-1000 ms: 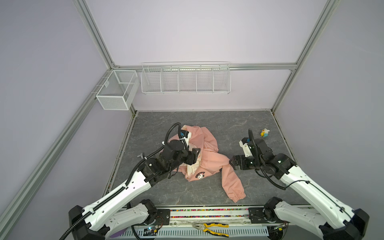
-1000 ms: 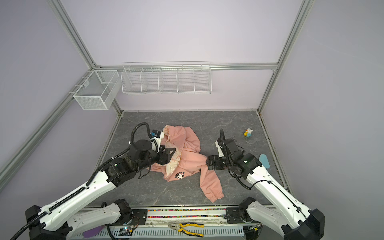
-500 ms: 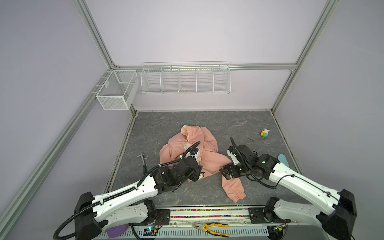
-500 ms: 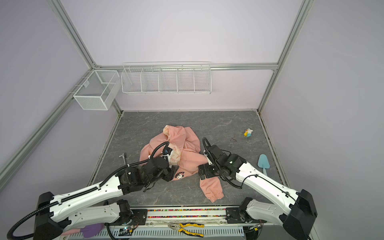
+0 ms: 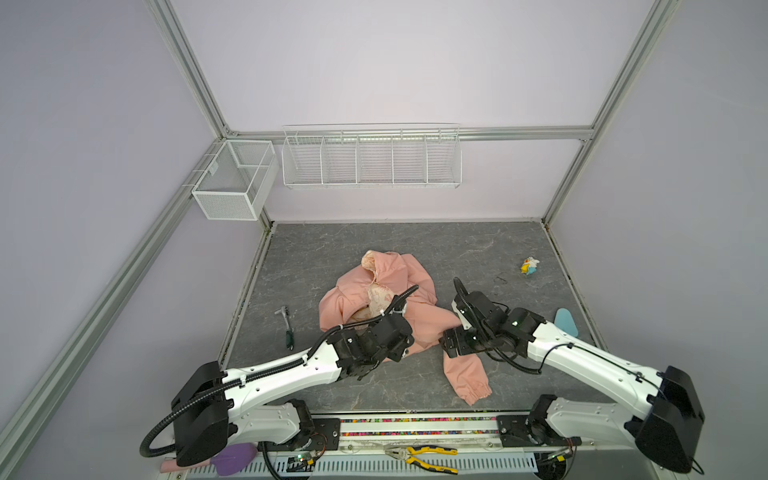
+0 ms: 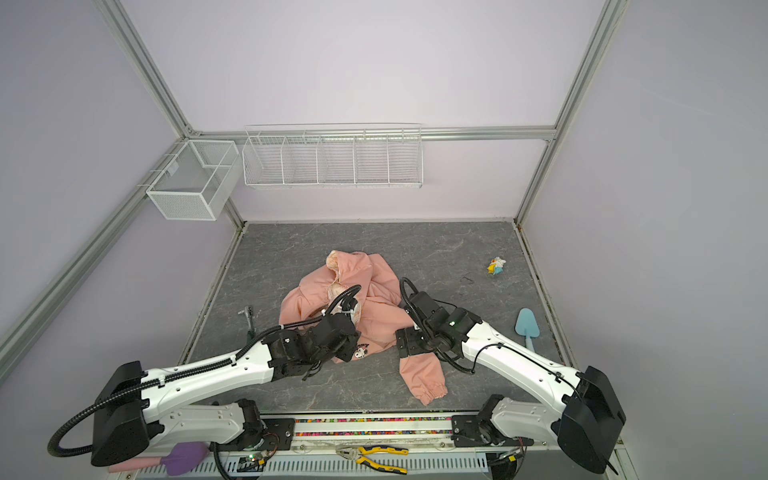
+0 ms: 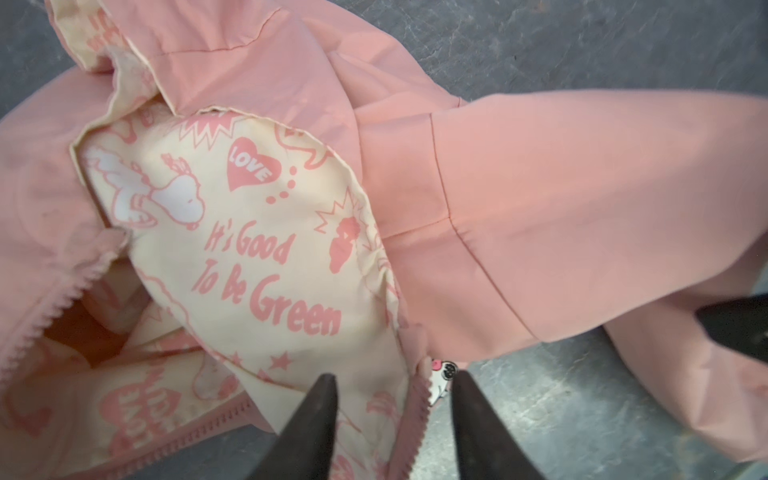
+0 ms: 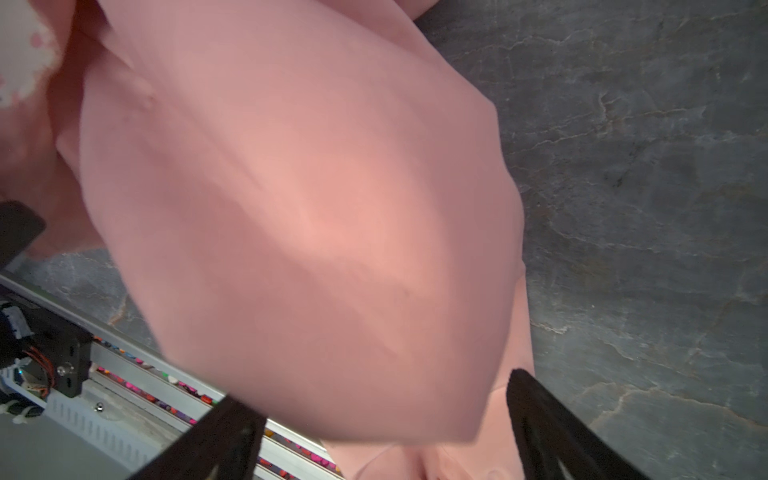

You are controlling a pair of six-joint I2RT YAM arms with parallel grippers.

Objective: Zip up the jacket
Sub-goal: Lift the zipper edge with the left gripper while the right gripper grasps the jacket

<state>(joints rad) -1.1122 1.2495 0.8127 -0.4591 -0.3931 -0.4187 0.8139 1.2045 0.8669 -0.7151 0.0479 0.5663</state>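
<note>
Grabbing step: left claw (image 7: 392,415) apart around jacket (image 7: 540,187) zip edge (image 7: 419,399); right claw (image 8: 378,386) apart over sleeve (image 5: 469,374). Next, pinch.

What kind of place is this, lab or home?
Probably a robot lab cell: metal frame, two robot arms on a rail, wire baskets hung on the walls.

Robot lab cell — aluminium frame (image 5: 519,134), panel walls (image 5: 374,62), wire baskets (image 5: 371,160).
</note>
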